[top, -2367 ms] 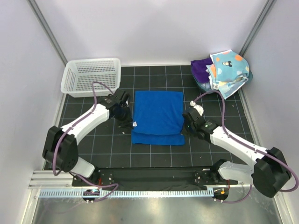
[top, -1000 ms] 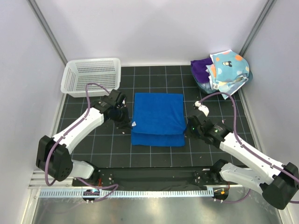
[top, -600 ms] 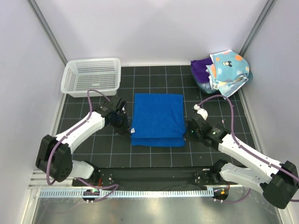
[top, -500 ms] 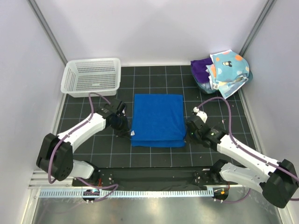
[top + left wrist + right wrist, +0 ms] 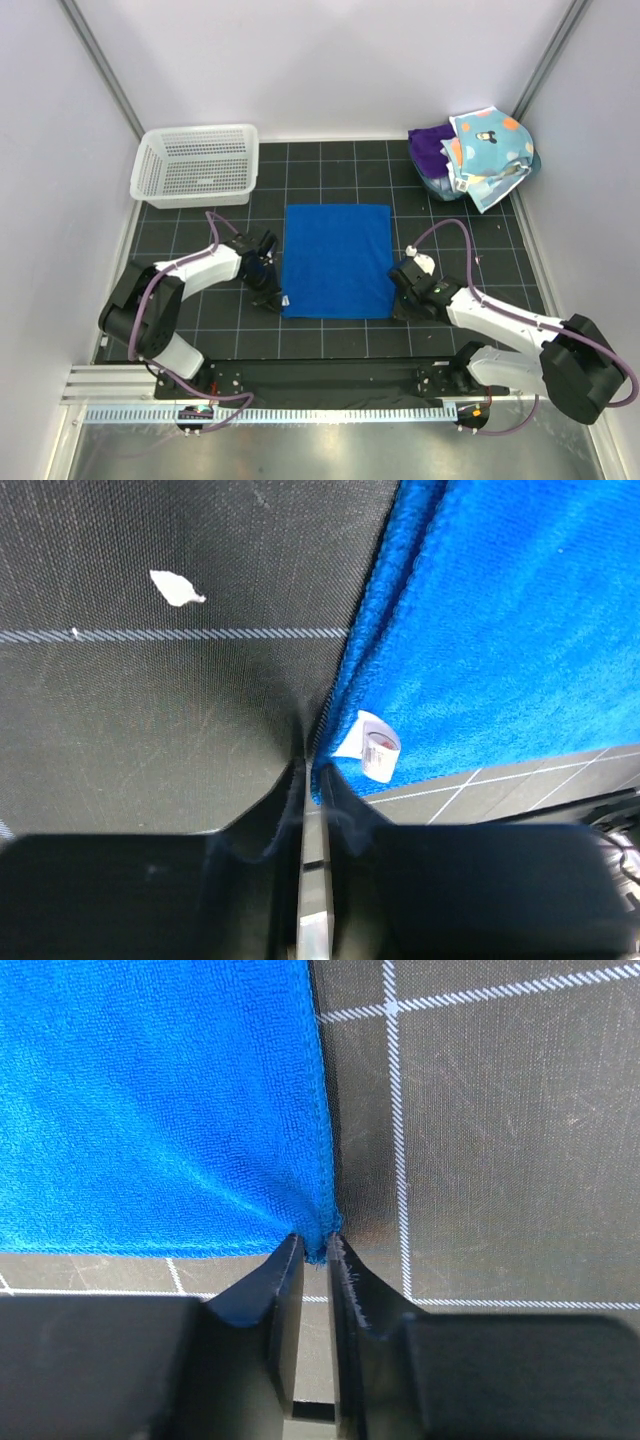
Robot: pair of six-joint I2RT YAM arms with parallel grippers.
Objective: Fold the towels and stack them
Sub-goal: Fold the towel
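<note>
Your blue towel lies flat in the middle of the black gridded mat, its long sides running from the near edge toward the far edge. Both arms reach low to its near corners.

Your left gripper sits at the towel's near-left corner. In the left wrist view the left gripper has its two fingers drawn together, with only a sliver between them, and the towel's left edge runs down into that pinch. The white tag curls up off the edge just beside the fingertips. A small white scrap lies on the mat well apart from them.

Your right gripper is at the near-right corner. In the right wrist view the right gripper is clamped on the very tip of that corner, and the blue towel puckers slightly where the fingers bite. The hemmed right edge runs straight away from the pinch.

At the far-right corner of the mat, a polka-dot towel lies heaped over a purple towel, with a bit of teal tub showing under them. A white mesh basket stands at the far-left corner.
</note>
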